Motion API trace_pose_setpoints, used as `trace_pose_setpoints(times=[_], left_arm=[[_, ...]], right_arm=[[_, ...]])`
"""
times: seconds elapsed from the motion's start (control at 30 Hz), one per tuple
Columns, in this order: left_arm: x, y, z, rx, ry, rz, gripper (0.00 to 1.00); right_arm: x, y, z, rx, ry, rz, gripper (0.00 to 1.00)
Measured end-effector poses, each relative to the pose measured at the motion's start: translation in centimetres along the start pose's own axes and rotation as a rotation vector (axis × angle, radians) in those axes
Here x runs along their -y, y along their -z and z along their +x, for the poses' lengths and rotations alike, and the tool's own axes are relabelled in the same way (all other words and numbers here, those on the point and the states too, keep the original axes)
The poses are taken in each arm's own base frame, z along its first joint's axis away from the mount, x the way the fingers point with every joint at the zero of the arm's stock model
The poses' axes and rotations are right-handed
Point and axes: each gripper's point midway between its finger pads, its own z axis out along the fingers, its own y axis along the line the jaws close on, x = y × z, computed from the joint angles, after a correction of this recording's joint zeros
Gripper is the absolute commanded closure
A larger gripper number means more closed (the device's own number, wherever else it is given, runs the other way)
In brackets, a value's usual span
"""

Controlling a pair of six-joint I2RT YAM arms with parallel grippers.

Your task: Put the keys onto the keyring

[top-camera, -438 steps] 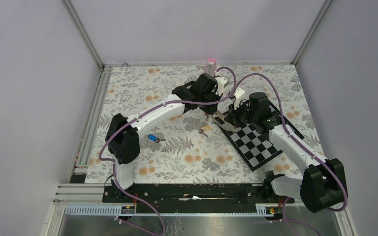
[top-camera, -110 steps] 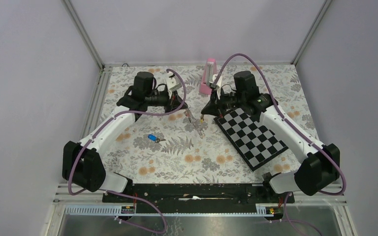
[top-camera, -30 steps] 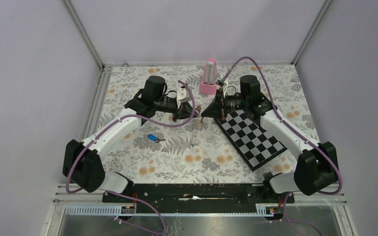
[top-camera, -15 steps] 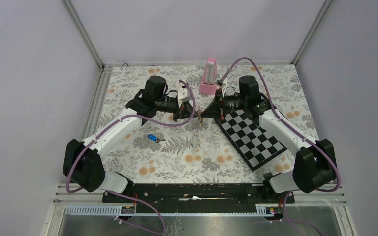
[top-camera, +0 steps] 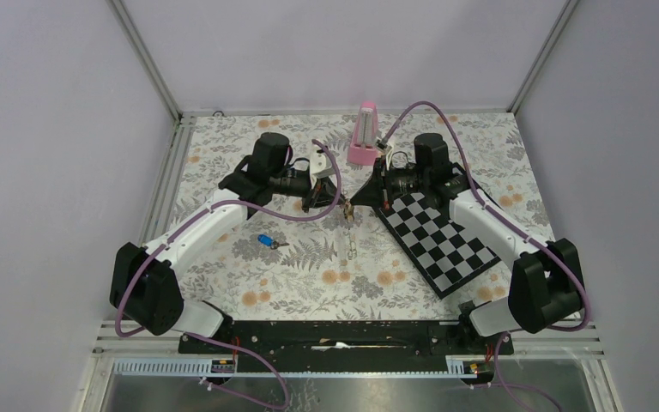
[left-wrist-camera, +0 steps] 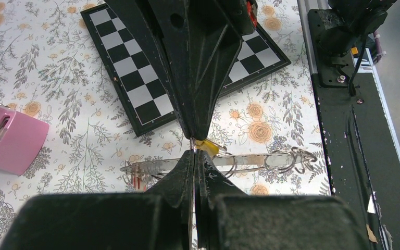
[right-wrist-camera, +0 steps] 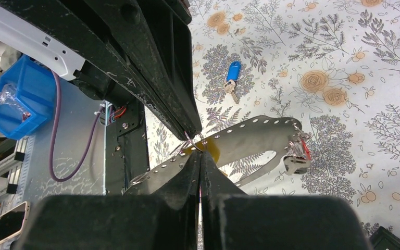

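Blue key lay alone on the floral counter, well left of the rest. Keyring strap stretched toward the near edge, red piece at one end; whether it touched the counter, could not tell. Left fingers and right fingers were both pressed tight, tips meeting at a small silver ring, yellow key just beside them. Checkerboard to the right; pink block farthest back.
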Motion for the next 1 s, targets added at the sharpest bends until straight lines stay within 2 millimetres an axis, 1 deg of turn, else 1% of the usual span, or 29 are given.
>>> trace_pose_setpoints(times=[0.3,0.37,0.43,0.57,0.63,0.7,0.8,1.0], left_arm=[[0.0,0.0,0.1,0.0,0.001,0.001,1.0],[0.1,-0.1,0.2,0.002,0.007,0.001,1.0],[0.2,-0.2,0.6,0.001,0.022,0.004,1.0],[0.5,-0.3,1.0,0.007,0.057,0.012,1.0],[0.5,-0.4,0.8,0.019,0.068,0.016,1.0],[0.6,-0.5,0.2,0.044,0.065,0.023,1.0],[0.4,-0.6,-0.4,0.073,0.055,0.026,1.0],[0.6,-0.8,-0.1,0.088,0.074,0.033,1.0]], right_arm=[[0.1,0.0,0.2,0.0,-0.001,0.002,1.0],[0.2,-0.1,0.4,0.004,0.001,-0.003,1.0],[0.3,-0.2,1.0,0.007,0.0,-0.01,0.97],[0.2,-0.4,2.0,0.016,-0.002,-0.024,0.83],[0.1,-0.3,2.2,0.022,0.0,-0.024,0.77],[0.1,-0.3,2.4,0.025,0.002,-0.024,0.71],[-0.1,-0.2,2.2,0.03,0.007,-0.031,0.63],[-1.1,0.8,1.1,0.059,0.044,-0.054,0.56]])
